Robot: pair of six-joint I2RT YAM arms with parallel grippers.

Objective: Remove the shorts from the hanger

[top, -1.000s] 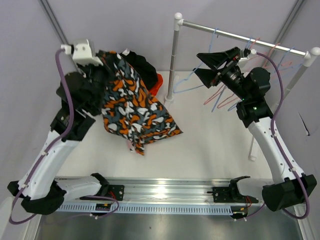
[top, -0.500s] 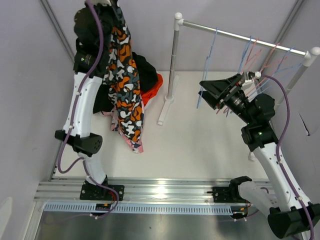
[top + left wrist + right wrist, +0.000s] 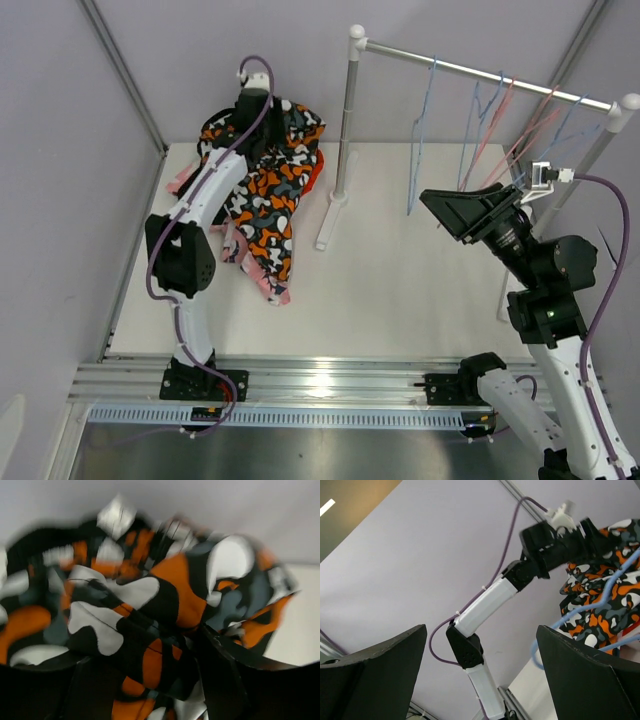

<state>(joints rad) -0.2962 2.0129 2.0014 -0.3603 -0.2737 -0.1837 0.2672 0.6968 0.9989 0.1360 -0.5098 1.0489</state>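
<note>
Top view: the left gripper [image 3: 250, 115] sits on the heap at upper left, over the orange/black/white blotch-print fabric shorts [image 3: 265, 200]. It's opening, not clamped. I'd spread wide and lift straight up so nothing snags.

The right gripper [image 3: 470, 215] gapes empty, right of centre.

I count two shorts: the blotch pair with a pink edge, and an orange-red sliver [image 3: 318, 165]. Roughly five wire hangers [image 3: 418, 140] too.

Left wrist: just blurry blotch cloth [image 3: 165, 600].

Right wrist: spread fingers [image 3: 385, 670], one blue hanger [image 3: 590, 605].
</note>
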